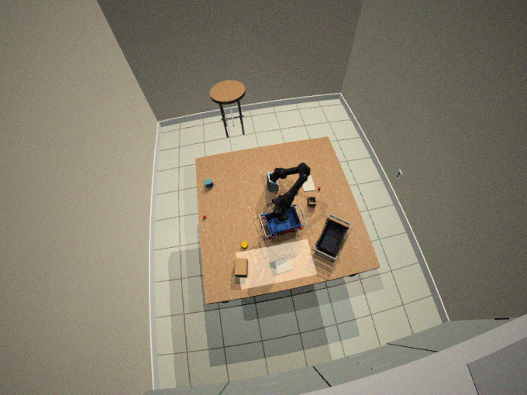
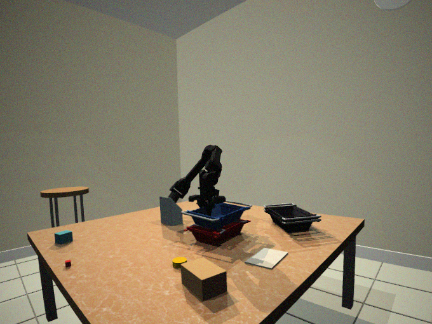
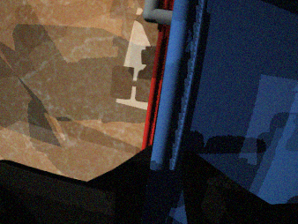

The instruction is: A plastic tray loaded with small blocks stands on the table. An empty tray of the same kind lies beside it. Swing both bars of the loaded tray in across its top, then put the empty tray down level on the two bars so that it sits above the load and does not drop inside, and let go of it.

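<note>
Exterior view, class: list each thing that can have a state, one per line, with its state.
Blue tray: held above the red tray, sitting on it.
Red tray: on the table, under the blue tray.
Black tray: on the table, apart, bars out at its ends.
End effector: shut on the blue tray's rim.
Arm: bent, reaching down.

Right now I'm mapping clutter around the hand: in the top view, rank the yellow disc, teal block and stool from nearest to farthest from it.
The hand grips the blue tray.
1. Yellow disc, on the table toward the front-left edge.
2. Teal block, near the table's left edge.
3. Stool, on the floor beyond the table.
</note>
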